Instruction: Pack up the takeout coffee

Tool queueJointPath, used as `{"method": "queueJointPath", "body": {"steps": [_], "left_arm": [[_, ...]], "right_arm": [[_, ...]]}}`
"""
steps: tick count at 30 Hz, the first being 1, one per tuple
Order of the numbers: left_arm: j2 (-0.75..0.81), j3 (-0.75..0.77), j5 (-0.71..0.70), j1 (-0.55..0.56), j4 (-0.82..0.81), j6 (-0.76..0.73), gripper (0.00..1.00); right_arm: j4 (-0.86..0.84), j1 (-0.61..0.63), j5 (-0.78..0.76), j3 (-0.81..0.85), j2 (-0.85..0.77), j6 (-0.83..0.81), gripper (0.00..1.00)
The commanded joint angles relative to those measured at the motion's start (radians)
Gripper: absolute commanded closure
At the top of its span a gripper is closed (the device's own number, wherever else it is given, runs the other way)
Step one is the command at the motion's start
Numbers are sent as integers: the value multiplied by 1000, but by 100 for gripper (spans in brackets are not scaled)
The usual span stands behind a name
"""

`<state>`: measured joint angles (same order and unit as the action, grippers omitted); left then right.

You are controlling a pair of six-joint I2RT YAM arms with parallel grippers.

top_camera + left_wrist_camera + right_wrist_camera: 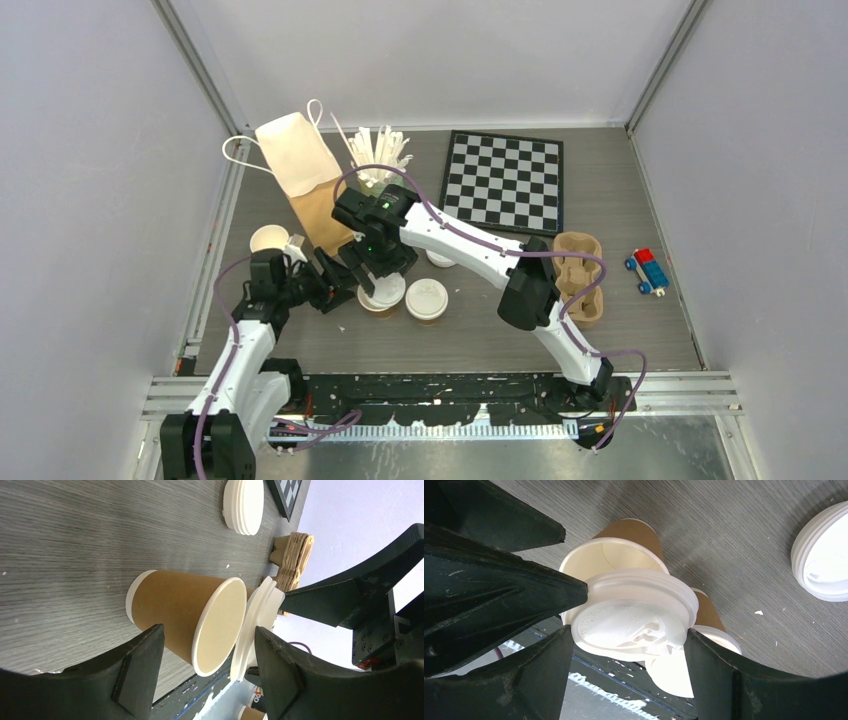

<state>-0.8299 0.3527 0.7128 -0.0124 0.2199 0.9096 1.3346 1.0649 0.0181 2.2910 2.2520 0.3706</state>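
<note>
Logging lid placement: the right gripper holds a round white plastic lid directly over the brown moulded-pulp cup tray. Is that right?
No. The right gripper does hold the round white plastic lid, but over the open tan paper cup, not the brown moulded-pulp cup tray, which sits apart. The right wrist view shows it.

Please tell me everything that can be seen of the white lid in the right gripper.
The white lid is round, thin moulded plastic, with a raised rim and embossed drinking spout. The right gripper holds it by its edge, one finger each side. It hangs tilted over the open tan cup, covering part of its mouth, not pressed on.
</note>
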Motion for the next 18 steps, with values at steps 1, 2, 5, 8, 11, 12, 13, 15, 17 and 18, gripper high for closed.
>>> {"method": "queueJointPath", "body": {"steps": [1,2,5,8,11,12,13,15,17,18], "left_arm": [[27,-3,-21,4,24,-28,33],[30,-2,-24,4,30,-29,33],[40,6,-37,4,59,-32,33],[50,24,-47,3,97,-33,32],[67,33,-49,3,115,-19,30],[75,32,-49,4,116,-12,30],[79,32,-49,4,119,-8,29],[87,34,-50,3,138,-4,28],[98,37,-53,3,150,-3,26],[104,37,-55,4,157,0,24]], "right_arm": [[-25,2,19,26,-18,-9,20],[-25,3,20,27,-16,-9,20],[-26,2,22,27,-17,-7,20],[-28,2,24,29,-20,-1,20],[-28,4,27,35,-22,3,20],[-29,4,26,38,-22,4,20],[-28,4,26,39,-20,5,20],[-28,3,29,43,-19,9,20],[-29,7,30,44,-16,10,20],[-28,7,30,44,-16,9,20]]}}
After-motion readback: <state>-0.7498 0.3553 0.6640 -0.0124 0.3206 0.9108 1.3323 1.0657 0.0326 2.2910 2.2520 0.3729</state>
